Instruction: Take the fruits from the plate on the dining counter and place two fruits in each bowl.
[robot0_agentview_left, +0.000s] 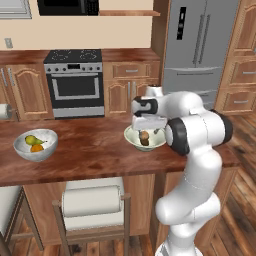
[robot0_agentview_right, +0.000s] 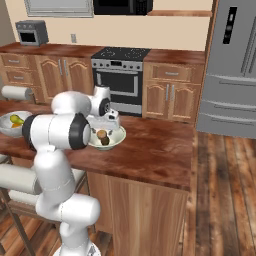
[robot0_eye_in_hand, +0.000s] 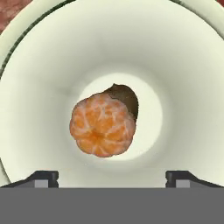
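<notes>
A: What's nearest the hand?
B: The pincer (robot0_eye_in_hand: 112, 177) hangs right over the near bowl (robot0_agentview_left: 134, 140), its two tips spread wide apart with nothing between them

A: And inside that bowl?
B: In the hand view the tan-orange fruit (robot0_eye_in_hand: 102, 125) sits on top, with the dark olive-brown fruit (robot0_eye_in_hand: 126, 97) tucked just behind and touching it. From the right base view the tan one lies on top of the dark one

A: Where does the bowl stand?
B: On the glossy reddish-brown table (robot0_agentview_left: 90, 150), close to the arm's end of it

A: And farther along?
B: The second bowl (robot0_agentview_left: 35, 145) sits well apart toward the table's left end, holding the yellow-green pear (robot0_agentview_left: 31, 139) with the orange (robot0_agentview_left: 36, 148) beside it, touching

A: Beyond the table?
B: A stove (robot0_agentview_left: 76, 82) against the back wall, and a steel fridge (robot0_agentview_left: 197, 50) to its right
</notes>
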